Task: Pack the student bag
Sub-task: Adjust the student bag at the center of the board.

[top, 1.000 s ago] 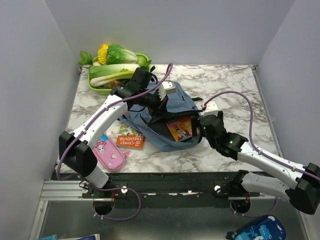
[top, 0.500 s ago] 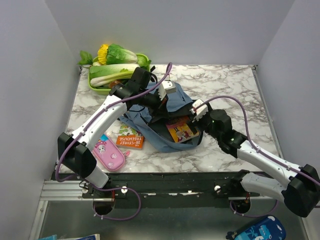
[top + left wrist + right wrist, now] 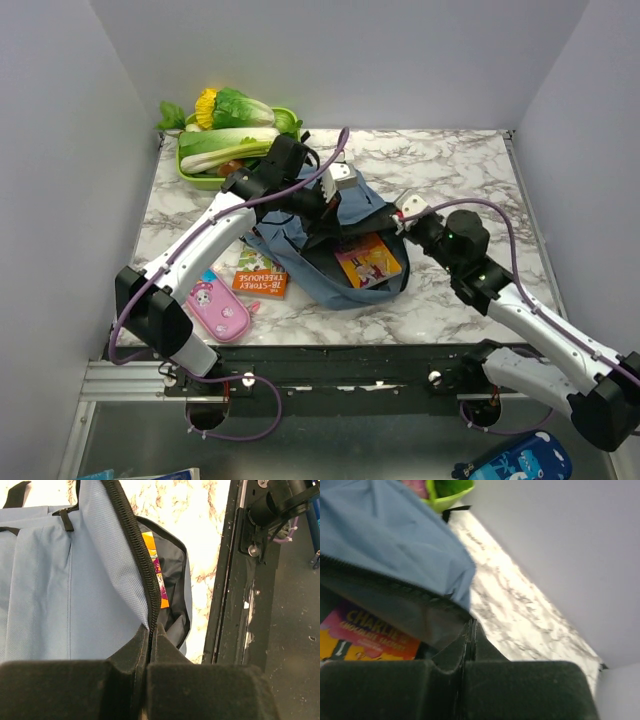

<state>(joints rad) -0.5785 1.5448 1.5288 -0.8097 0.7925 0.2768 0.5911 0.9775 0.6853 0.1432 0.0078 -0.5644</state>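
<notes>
The student bag (image 3: pixel 290 235), dusty blue with a dark lining, lies open in the middle of the marble table. My left gripper (image 3: pixel 322 212) is shut on its upper zipper edge (image 3: pixel 135 540) and holds the flap up; the left wrist view shows the fingertips (image 3: pixel 152 627) pinching the zipper. An orange and yellow picture book (image 3: pixel 368 262) lies inside the opening and also shows as a book (image 3: pixel 360 635) under the rim. My right gripper (image 3: pixel 398 228) is at the bag's right rim, and its fingers (image 3: pixel 471 622) are shut where the rim fabric (image 3: pixel 420 615) meets them.
Left of the bag, an orange paperback (image 3: pixel 262 272) lies on the table, with a pink pencil case (image 3: pixel 220 308) near the front edge. A green basket of vegetables (image 3: pixel 230 140) stands at the back left. A blue printed pouch (image 3: pixel 510 460) lies below the table, front right.
My right gripper moved up and back from over the picture book to the bag's right rim and closed there. The book still lies inside the bag. The left arm stayed still.
</notes>
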